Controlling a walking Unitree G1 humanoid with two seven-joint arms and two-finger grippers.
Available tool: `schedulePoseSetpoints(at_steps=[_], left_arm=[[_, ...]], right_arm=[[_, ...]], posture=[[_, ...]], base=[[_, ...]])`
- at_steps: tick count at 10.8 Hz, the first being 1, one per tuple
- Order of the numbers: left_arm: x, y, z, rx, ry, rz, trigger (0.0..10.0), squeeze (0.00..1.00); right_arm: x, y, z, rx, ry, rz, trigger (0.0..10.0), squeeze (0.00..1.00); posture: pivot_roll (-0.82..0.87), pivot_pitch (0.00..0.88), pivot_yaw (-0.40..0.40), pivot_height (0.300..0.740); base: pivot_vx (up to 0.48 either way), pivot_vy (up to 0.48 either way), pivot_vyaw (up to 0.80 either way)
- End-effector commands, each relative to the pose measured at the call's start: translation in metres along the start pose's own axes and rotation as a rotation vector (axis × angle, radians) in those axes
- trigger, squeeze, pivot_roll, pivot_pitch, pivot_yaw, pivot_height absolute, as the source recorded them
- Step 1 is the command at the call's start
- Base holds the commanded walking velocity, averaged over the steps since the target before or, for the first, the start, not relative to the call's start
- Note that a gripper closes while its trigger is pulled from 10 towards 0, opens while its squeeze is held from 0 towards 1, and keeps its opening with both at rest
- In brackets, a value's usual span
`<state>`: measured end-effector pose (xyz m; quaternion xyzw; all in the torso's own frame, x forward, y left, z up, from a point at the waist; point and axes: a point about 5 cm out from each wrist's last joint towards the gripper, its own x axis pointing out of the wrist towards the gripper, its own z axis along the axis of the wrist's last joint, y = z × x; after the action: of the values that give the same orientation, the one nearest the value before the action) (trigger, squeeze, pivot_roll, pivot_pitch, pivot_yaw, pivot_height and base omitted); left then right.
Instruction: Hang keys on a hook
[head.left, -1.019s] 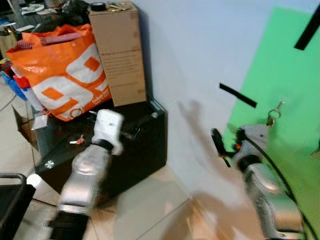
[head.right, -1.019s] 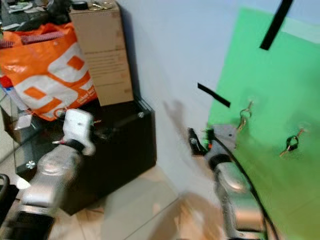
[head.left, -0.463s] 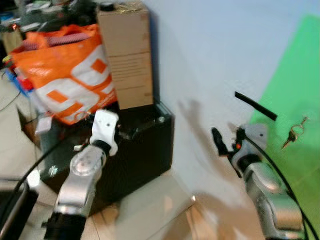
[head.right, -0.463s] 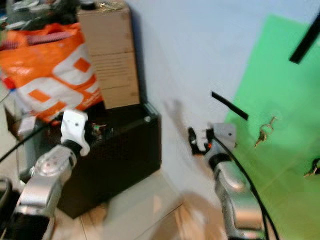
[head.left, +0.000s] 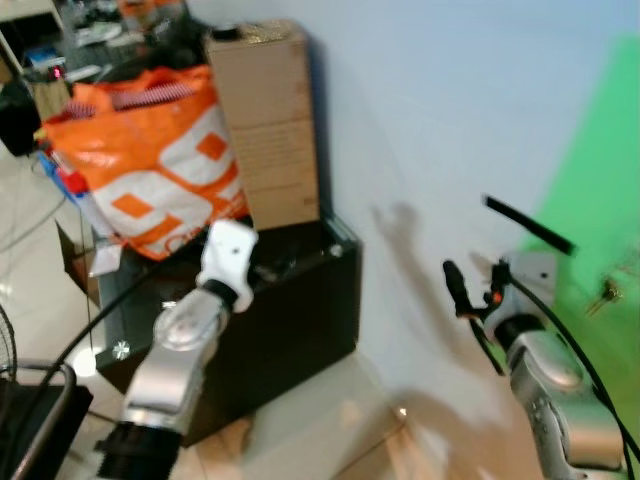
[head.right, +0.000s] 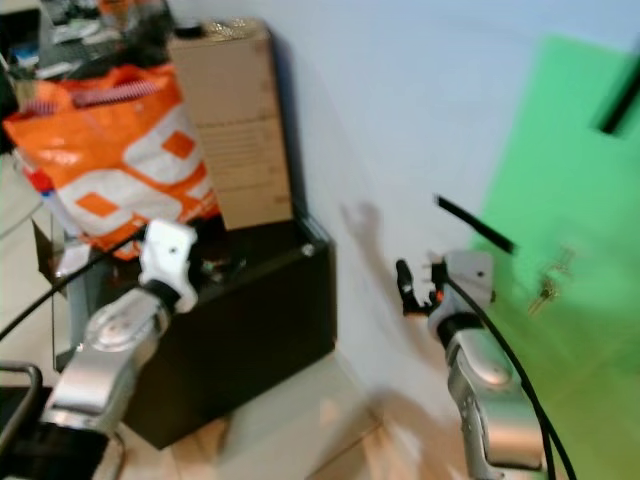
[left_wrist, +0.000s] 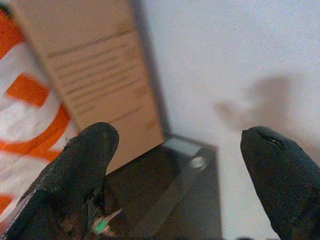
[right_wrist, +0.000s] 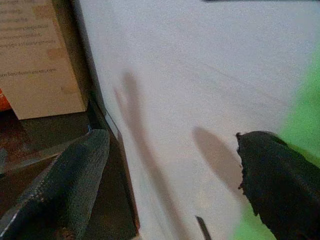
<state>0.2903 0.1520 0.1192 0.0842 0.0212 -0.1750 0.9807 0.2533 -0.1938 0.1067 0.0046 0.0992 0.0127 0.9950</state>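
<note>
My keys (head.right: 548, 287) already hang on the green panel (head.right: 580, 200), so both grippers, left (left_wrist: 175, 165) and right (right_wrist: 170, 175), sit released and empty.

A matt cardboard box (head.left: 268, 120) stands on a glossy black cabinet (head.left: 290, 310) beside a shiny plastic bag (head.left: 150, 160).

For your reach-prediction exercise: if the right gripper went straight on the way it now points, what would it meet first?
Most likely the bare white wall: the right gripper, fingers open, faces it directly, with nothing between. Depth is unclear.
</note>
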Motion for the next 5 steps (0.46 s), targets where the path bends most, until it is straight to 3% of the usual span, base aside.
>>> schedulePoseSetpoints(at_steps=[1,4,5], left_arm=[[-0.0006,-0.0002,0.0026,0.003,-0.005,-0.008,10.0,0.00],[-0.0027,-0.0020,0.0002,0.007,0.002,-0.013,10.0,0.00],[-0.0029,-0.0018,0.0004,0.007,0.002,-0.013,10.0,0.00]], right_arm=[[0.0000,0.0025,0.0018,0.003,-0.007,0.015,10.0,1.00],[0.0003,0.0096,0.0009,-0.002,-0.005,0.070,10.0,1.00],[0.0001,0.0120,0.0009,-0.004,-0.004,0.093,10.0,1.00]], posture=[[-0.14,0.000,0.056,0.740],[-0.13,0.000,0.051,0.740],[-0.13,0.000,0.048,0.740]], base=[[0.315,0.000,0.00],[0.316,0.000,0.00],[0.315,0.000,0.80]])
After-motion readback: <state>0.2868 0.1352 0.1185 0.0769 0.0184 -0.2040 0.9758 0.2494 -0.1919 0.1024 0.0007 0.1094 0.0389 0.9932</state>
